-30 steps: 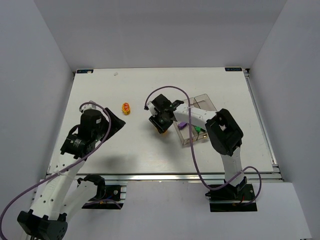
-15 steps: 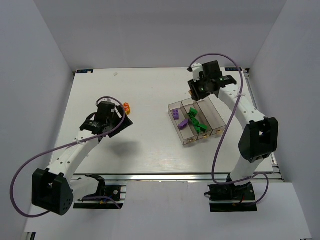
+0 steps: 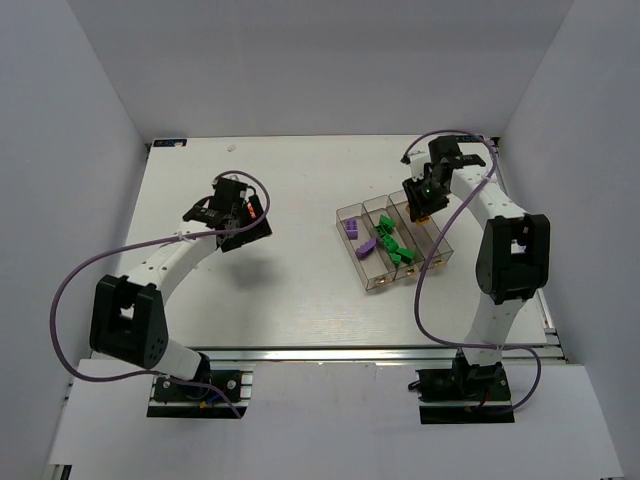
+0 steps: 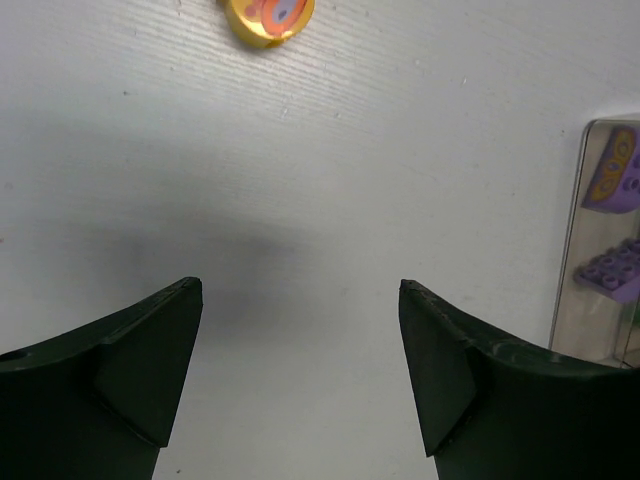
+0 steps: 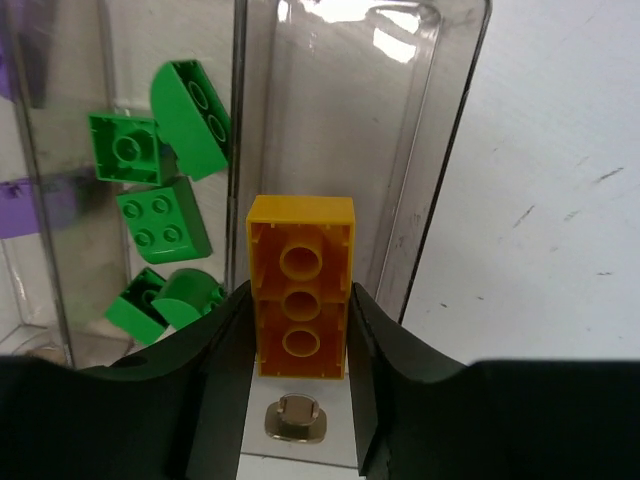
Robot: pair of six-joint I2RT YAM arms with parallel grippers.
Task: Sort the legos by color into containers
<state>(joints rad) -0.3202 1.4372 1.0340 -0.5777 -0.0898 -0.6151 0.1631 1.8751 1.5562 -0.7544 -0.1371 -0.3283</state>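
Right end effector [image 5: 300, 335] clamped on yellow brick [image 5: 300, 255] long sides: likely rigid, light, slick. Left end effector [image 4: 298, 340] apart, empty.

Right gripper [image 5: 300, 330] carried the yellow brick [image 5: 300, 260] over the rightmost bin [image 5: 462, 100]; left gripper [image 4: 300, 290] advanced.

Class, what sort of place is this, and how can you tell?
Likely a robotics lab bench: two arms bolted to a white table, plain screens around, right claw holding a yellow brick over clear bins.
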